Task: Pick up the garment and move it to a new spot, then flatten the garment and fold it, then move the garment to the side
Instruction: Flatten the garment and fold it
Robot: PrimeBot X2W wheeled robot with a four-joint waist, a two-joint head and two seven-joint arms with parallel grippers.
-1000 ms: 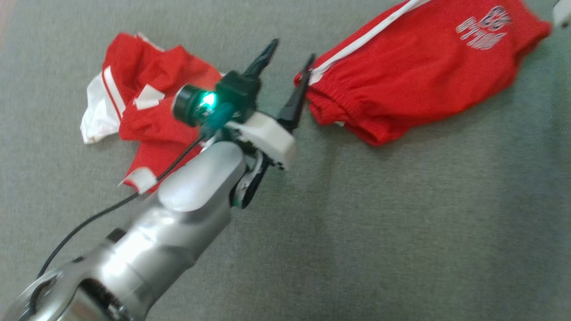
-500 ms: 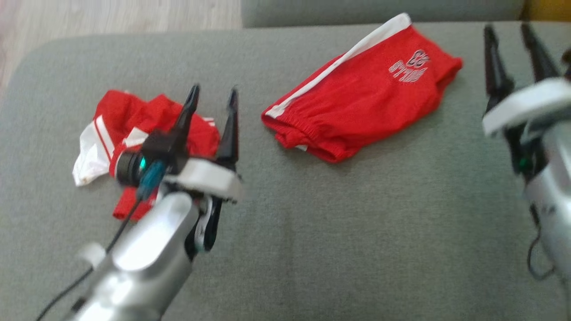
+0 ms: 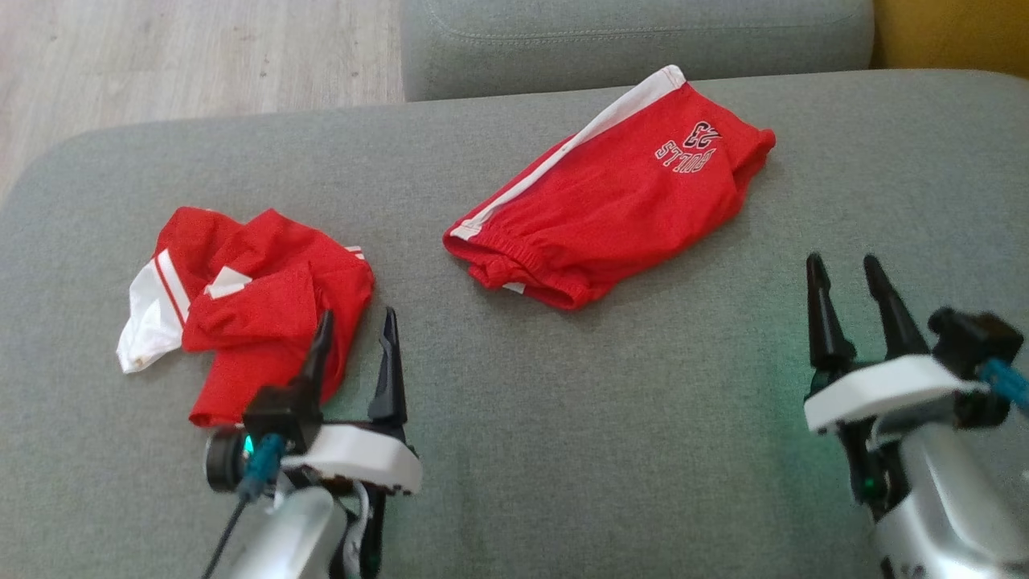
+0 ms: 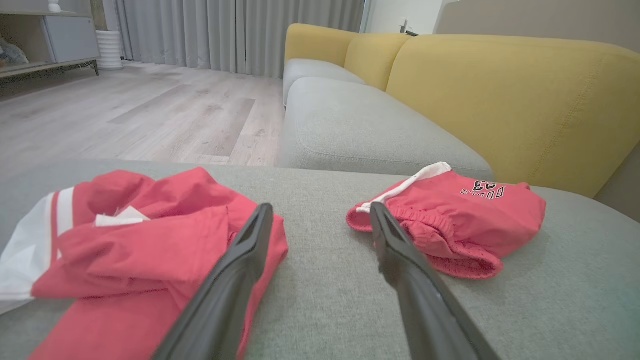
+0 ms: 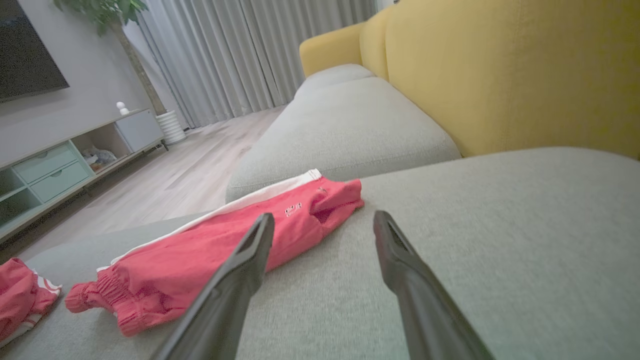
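Two red garments lie on the grey sofa seat [image 3: 611, 418]. A crumpled red-and-white garment [image 3: 249, 305] sits at the left. Folded red shorts [image 3: 611, 201] with a white side stripe and lettering lie in the middle. My left gripper [image 3: 358, 318] is open and empty, its fingers just right of the crumpled garment's near edge. In the left wrist view that gripper [image 4: 321, 210] points between the crumpled garment [image 4: 150, 240] and the shorts [image 4: 450, 220]. My right gripper [image 3: 842, 261] stands open and empty at the right, well apart from the shorts [image 5: 210, 255].
A second grey seat cushion [image 3: 635, 32] lies beyond the far edge, with a yellow backrest [image 3: 949, 32] at the far right. Wooden floor [image 3: 193, 56] lies past the seat's rounded left end. A low cabinet [image 5: 65, 160] stands across the room.
The head camera has tilted up. My left gripper has drawn back from the shorts' waistband to beside the crumpled garment. The right gripper has come into view, open.
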